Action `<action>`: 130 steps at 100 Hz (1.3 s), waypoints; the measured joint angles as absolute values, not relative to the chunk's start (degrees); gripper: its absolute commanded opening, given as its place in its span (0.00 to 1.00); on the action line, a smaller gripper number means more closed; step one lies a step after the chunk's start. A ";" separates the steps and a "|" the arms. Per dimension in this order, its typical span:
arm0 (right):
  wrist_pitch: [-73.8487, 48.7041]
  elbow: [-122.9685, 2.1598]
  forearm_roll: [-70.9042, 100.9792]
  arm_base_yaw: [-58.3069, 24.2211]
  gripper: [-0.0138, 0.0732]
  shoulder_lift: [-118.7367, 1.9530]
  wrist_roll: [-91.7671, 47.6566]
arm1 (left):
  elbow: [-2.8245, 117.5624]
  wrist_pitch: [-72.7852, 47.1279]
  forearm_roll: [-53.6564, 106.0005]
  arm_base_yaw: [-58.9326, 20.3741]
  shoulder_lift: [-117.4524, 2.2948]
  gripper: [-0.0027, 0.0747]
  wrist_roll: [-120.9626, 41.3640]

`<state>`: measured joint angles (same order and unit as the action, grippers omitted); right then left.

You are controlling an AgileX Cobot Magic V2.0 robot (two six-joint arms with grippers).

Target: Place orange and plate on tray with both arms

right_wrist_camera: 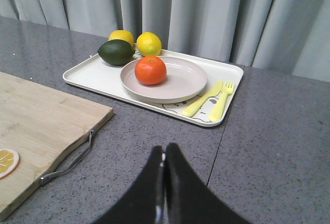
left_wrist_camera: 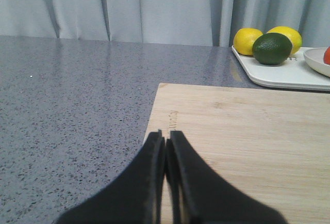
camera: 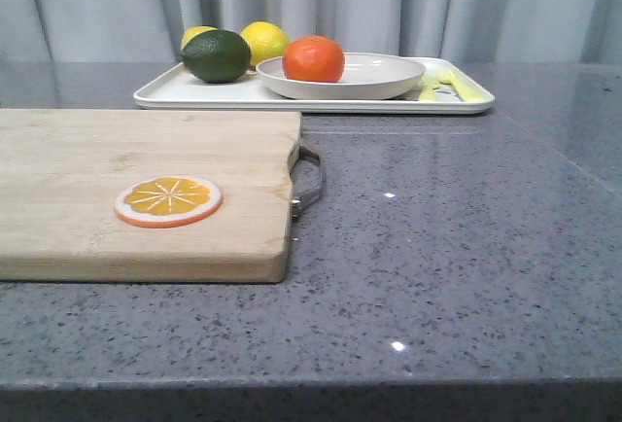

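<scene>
The orange point(camera: 313, 58) sits in the off-white plate point(camera: 389, 77), and the plate rests on the long white tray point(camera: 175, 91) at the back of the table. In the right wrist view the orange point(right_wrist_camera: 150, 69) lies on the plate point(right_wrist_camera: 185, 82), on the tray point(right_wrist_camera: 93, 77). My left gripper point(left_wrist_camera: 166, 137) is shut and empty, over the near corner of the wooden cutting board point(left_wrist_camera: 247, 131). My right gripper point(right_wrist_camera: 164, 150) is shut and empty above the grey tabletop, short of the tray. Neither gripper shows in the front view.
Two yellow lemons point(camera: 264, 39) and a dark green avocado point(camera: 216, 55) lie on the tray's left end. Yellow cutlery lies on its right end. The cutting board point(camera: 97, 189) holds a flat orange slice point(camera: 167, 200) and has a metal handle point(camera: 307, 181).
</scene>
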<state>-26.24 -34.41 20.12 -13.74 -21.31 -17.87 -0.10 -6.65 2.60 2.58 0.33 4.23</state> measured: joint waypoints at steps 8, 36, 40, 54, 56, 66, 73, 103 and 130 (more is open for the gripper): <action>-26.24 -34.41 20.12 -13.74 0.08 -21.31 -17.87 | -0.10 -6.65 2.60 2.58 0.33 0.01 4.23; -26.24 -34.41 20.12 -13.74 0.08 -21.31 -17.87 | -0.10 -6.65 2.60 2.58 0.33 0.01 4.23; -26.24 -34.41 20.12 -13.74 0.08 -21.31 -17.87 | -0.10 -6.65 2.60 2.58 0.33 0.01 4.23; -25.47 -34.13 20.09 -13.74 0.08 -21.31 -17.87 | -0.10 -6.65 2.60 2.58 0.33 0.01 4.23; -24.94 -33.94 19.94 -13.74 0.08 -21.31 -17.87 | -0.10 -6.65 2.60 2.58 0.33 0.01 4.23; -20.97 -32.09 16.52 -13.74 0.08 -21.29 -16.07 | -0.10 -6.65 2.60 2.58 0.33 0.01 4.23; -17.38 -30.04 12.07 -13.74 0.08 -20.59 -11.79 | -0.10 -6.65 2.60 2.58 0.33 0.01 4.23; -5.99 -18.49 -1.01 -8.38 0.08 -13.75 2.86 | -0.10 -6.76 2.60 2.58 0.33 0.01 4.23; -5.33 -8.18 -1.39 -3.22 0.08 -5.50 3.31 | -0.10 -6.76 2.60 2.58 0.33 0.01 4.23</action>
<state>-5.33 -8.18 -1.39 -3.22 -5.50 3.31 -0.10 -6.76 2.60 2.58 0.33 4.23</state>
